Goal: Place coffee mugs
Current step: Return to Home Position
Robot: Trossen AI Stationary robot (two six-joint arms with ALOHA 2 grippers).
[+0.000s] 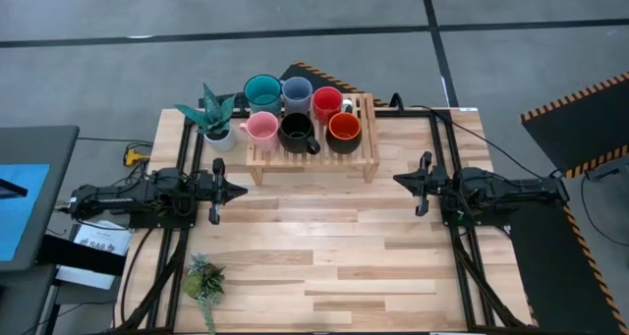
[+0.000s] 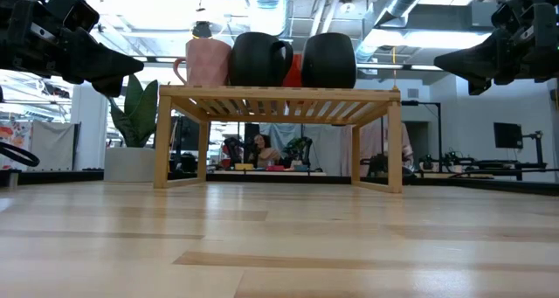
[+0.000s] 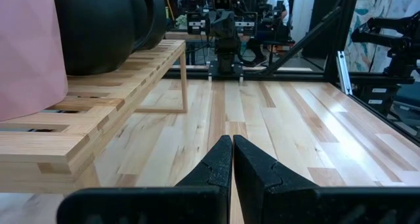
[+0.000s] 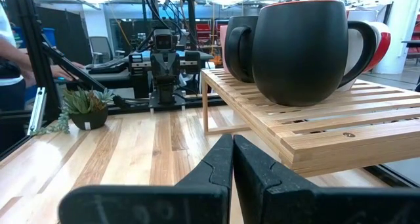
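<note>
The left hand (image 1: 242, 190) hangs at 9 o'clock over the bench (image 1: 324, 249), clenched tight on nothing. At 12 o'clock stands a wooden shelf (image 1: 365, 164) with six mugs on top. The row toward 12 o'clock has the teal mug (image 1: 262, 90), grey-blue mug (image 1: 296, 91) and red mug (image 1: 327, 103). The row toward 6 o'clock has the pink mug (image 1: 261, 128), black mug (image 1: 296, 130) and orange mug (image 1: 344, 127). The right hand (image 1: 397, 181) hangs at 3 o'clock, clenched tight too, empty.

Hidden behind the front row in the low view: teal mug (image 1: 261, 90), grey-blue mug (image 1: 296, 91). Just a sliver, perhaps the red mug (image 2: 294, 74), beside the black mug (image 2: 258, 60). Cropped in left wrist view: pink mug (image 3: 29, 53).
</note>
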